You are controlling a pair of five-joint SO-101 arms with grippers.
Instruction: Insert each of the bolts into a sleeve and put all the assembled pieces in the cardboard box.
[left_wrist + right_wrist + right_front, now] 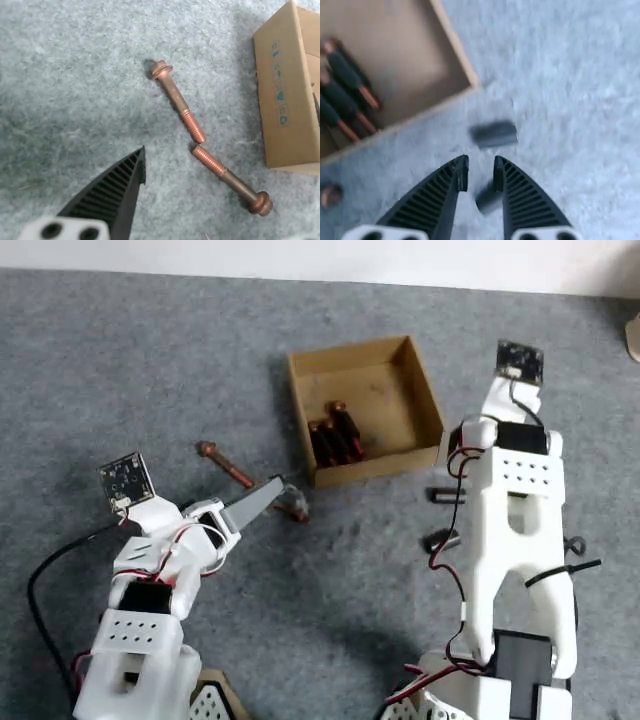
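**While the cardboard box [375,467] holds assembled pieces [335,437], loose parts lie on the bench [150,360]**

Where the high view catches the left claw [268,496] low over the grey covering near the box's front corner, it half hides one of the two loose bolts. The left wrist view gives both whole. The far bolt [177,102] and the box-side bolt [232,180] lie in a bent line, threaded tips almost touching and heads pointing away from each other. The second bolt's head is close to the box wall. One ribbed finger [122,190] shows in that view with bare covering on either side of its tip, so the left claw reads as apart, gripping nothing.

The right wrist view shows three dark sleeved pieces side by side inside the box, copper ends sticking out. It also shows the right claw [480,172] with a narrow gap between its fingers. The near sleeve [489,197] lies under that gap, partly covered by one finger and blurred. Contact is hard to judge. The second sleeve [495,134] sits just beyond, between the claw and the box wall, also smeared. From above, both sleeves peek out beside the white right arm [515,530], which covers its own claw.
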